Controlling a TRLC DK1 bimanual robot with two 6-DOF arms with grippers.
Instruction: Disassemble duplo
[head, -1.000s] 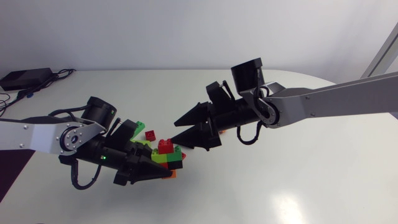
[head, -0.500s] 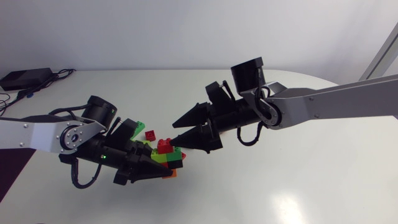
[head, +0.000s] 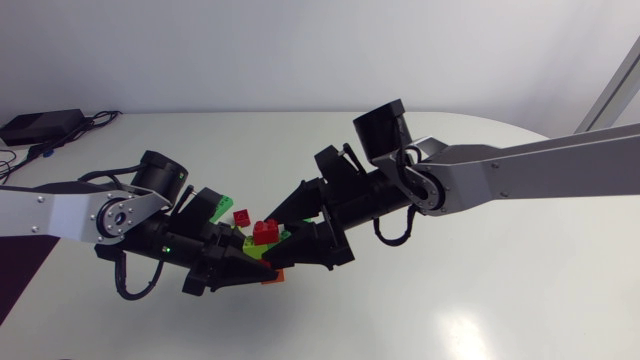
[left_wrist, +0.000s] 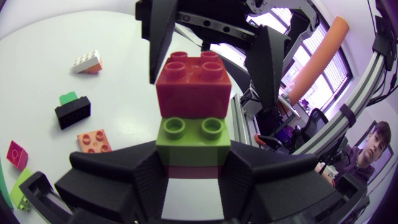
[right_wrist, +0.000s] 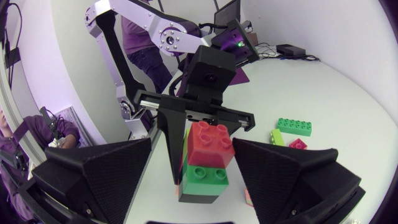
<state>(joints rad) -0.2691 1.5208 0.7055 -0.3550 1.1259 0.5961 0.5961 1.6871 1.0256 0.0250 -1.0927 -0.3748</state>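
Over the last second my right arm (head: 520, 170) had swung in and down toward the left. Its gripper, which had hung short of the bricks, now straddled them. My left arm (head: 60, 215) had hardly shifted.

The white counter (head: 480, 300) carried the loose pieces. The right arm reached across it from the right edge, past the middle, and the left arm came in low from the left edge to meet it.

The right gripper (right_wrist: 192, 141) stood open. Its two broad fingers were spread wide on either side of the duplo stack (head: 264, 243), with a gap showing on both sides in the right wrist view. The left gripper (left_wrist: 193, 163) was clamped on the lower part of that stack, one finger pressed against each side.

The stack pointed away from the left gripper toward the right one. A red brick (left_wrist: 194, 87) with four studs sat at the far end and a green brick (left_wrist: 193, 137) lay directly under it. A darker piece was sunk between the left fingers, too hidden for me to make out. The stack cleared the counter.

Loose pieces lay beside the left gripper, well apart from the stack:
- a long green brick (right_wrist: 294, 126)
- a black brick (left_wrist: 73, 112)
- an orange brick (left_wrist: 94, 140)
- a white-and-orange brick (left_wrist: 86, 61)
- a magenta brick (left_wrist: 17, 153)
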